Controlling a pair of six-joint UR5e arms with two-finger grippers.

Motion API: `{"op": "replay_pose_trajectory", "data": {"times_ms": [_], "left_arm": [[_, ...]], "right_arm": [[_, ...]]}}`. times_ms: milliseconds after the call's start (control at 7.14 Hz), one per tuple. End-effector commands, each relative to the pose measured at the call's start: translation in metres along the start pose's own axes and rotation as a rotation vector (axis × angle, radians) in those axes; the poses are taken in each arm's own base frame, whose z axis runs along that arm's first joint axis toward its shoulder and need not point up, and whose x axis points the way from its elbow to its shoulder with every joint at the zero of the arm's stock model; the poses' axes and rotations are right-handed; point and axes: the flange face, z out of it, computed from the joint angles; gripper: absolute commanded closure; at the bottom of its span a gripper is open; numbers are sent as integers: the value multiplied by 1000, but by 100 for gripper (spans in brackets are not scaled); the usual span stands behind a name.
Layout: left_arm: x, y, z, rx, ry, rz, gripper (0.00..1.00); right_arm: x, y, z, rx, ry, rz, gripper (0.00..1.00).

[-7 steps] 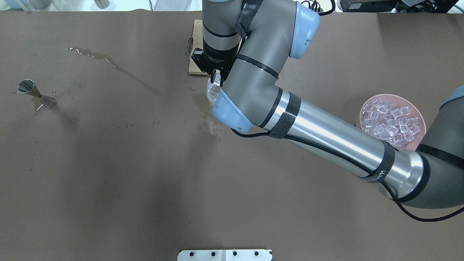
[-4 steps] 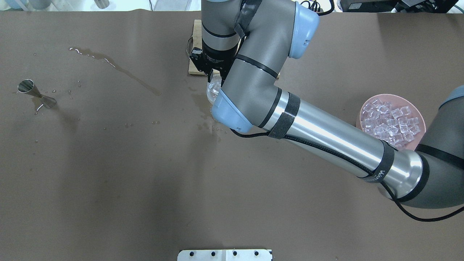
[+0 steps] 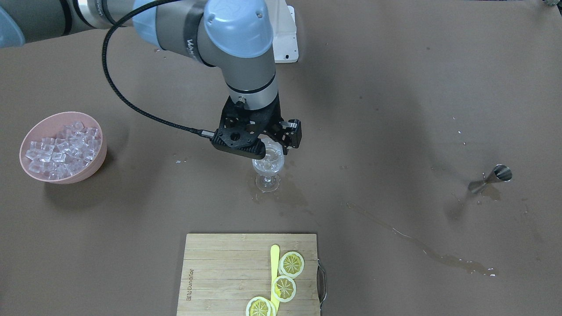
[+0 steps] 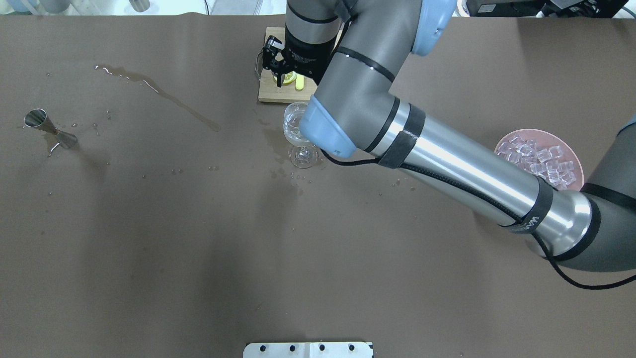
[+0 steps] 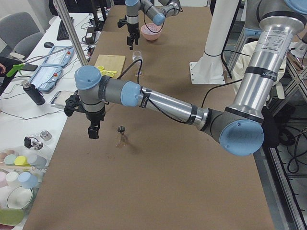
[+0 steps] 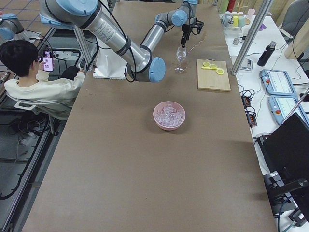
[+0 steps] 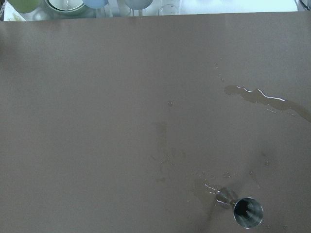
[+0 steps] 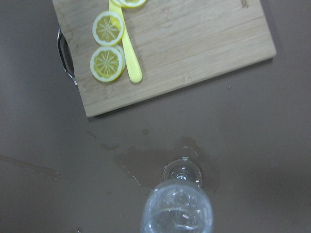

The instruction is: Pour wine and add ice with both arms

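A stemmed glass (image 3: 268, 164) stands upright mid-table on a wet patch and holds clear wine with glassy ice pieces. It also shows in the overhead view (image 4: 294, 122) and at the bottom of the right wrist view (image 8: 177, 208). My right gripper (image 3: 275, 141) hangs just above the glass's rim, open and empty. A pink bowl (image 3: 30, 131) of ice cubes (image 3: 61, 147) sits to the robot's right. My left gripper (image 5: 92, 133) hovers beside a steel jigger (image 5: 122, 130). It shows only in the left side view, so I cannot tell whether it is open or closed.
A bamboo cutting board (image 3: 228, 272) with lemon slices (image 3: 291, 263) and a yellow knife lies beyond the glass. The jigger (image 4: 49, 130) stands at the table's left. A long spill streak (image 4: 159, 94) crosses the paper. A white stand base (image 4: 308, 349) sits at the robot's edge.
My right gripper has opened and risen a little above the glass. The clear piece it held between its fingers is gone. The glass's rim is now uncovered.
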Motion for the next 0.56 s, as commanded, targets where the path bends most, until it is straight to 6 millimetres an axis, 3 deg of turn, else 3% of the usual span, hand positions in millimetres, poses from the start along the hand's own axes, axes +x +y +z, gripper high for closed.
{"op": "replay_pose_trajectory", "data": {"times_ms": [0, 420], "left_arm": [[-1, 0, -3, 5, -1, -1, 2], [1, 0, -6, 11, -1, 2, 2]], "right_arm": [[47, -73, -46, 22, 39, -95, 6], [187, -176, -45, 35, 118, -259, 4]]}}
